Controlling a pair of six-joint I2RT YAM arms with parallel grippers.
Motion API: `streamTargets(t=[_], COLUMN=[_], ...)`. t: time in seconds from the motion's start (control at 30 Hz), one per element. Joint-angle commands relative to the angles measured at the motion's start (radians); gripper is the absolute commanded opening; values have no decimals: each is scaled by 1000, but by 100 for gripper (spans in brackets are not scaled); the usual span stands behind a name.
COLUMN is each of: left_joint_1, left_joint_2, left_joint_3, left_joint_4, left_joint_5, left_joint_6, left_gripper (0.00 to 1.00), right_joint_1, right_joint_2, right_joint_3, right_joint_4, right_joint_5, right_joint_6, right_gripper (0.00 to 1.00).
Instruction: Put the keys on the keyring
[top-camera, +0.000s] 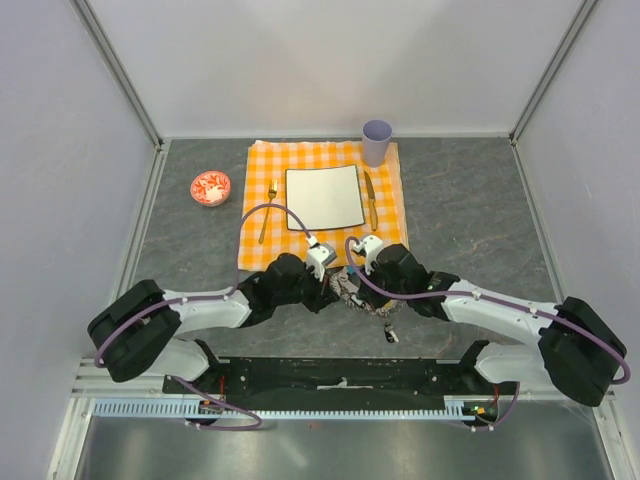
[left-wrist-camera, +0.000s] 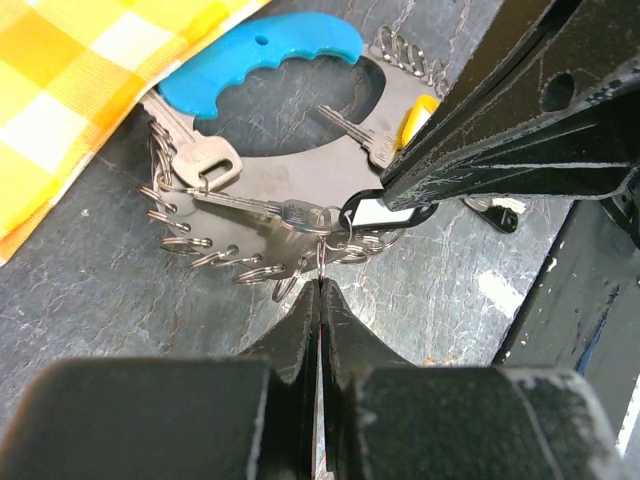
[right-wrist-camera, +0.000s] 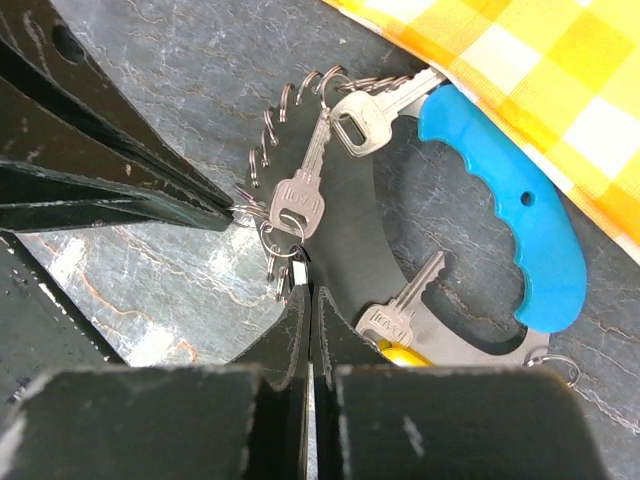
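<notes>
Left pincer clamped shut on thin silvery wire ring, lower centre of its wrist frame. Right pincer shut too, tips at small black-and-white tab; grip unclear. Silvery metal keys lie mid-frame, beside blue curved plastic handle, on grey stone-look surface.

An orange-and-white checked cloth is lying in the upper middle of the top view. A white square plate is sitting at its centre, with a gold metal fork lying left of it and a gold metal knife right. A lilac plastic cup is standing at the cloth's upper right corner, a red-and-white round bowl left of the cloth. A silvery keyring with a blue curved tag is lying just below the cloth, silvery metal keys resting on it.
</notes>
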Motion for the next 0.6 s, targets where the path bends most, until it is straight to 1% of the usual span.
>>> streamTargets(t=[0.0, 0.17, 0.23, 0.4, 0.5, 0.57], left_joint_1=[3, 5, 6, 6, 6, 5], left_joint_2=[-72, -110, -118, -144, -173, -175], left_joint_3=[-34, -60, -77, -126, -175, -186], left_joint_4=[108, 146, 174, 285, 367, 379], left_joint_5=[-62, -97, -102, -115, -140, -136], left_joint_6=[37, 40, 43, 29, 9, 11], left_gripper=[2, 2, 2, 2, 2, 2], right_joint_1=[-17, -18, -18, -23, -29, -29], right_joint_2=[-24, -34, -36, -13, 19, 29], right_joint_3=[49, 84, 96, 136, 155, 161], right_joint_4=[-125, -214, -220, -280, -318, -326], right_joint_5=[19, -16, -41, -70, -116, -148], right_joint_6=[-38, -45, -44, -25, -16, -16], right_gripper=[0, 0, 0, 0, 0, 0])
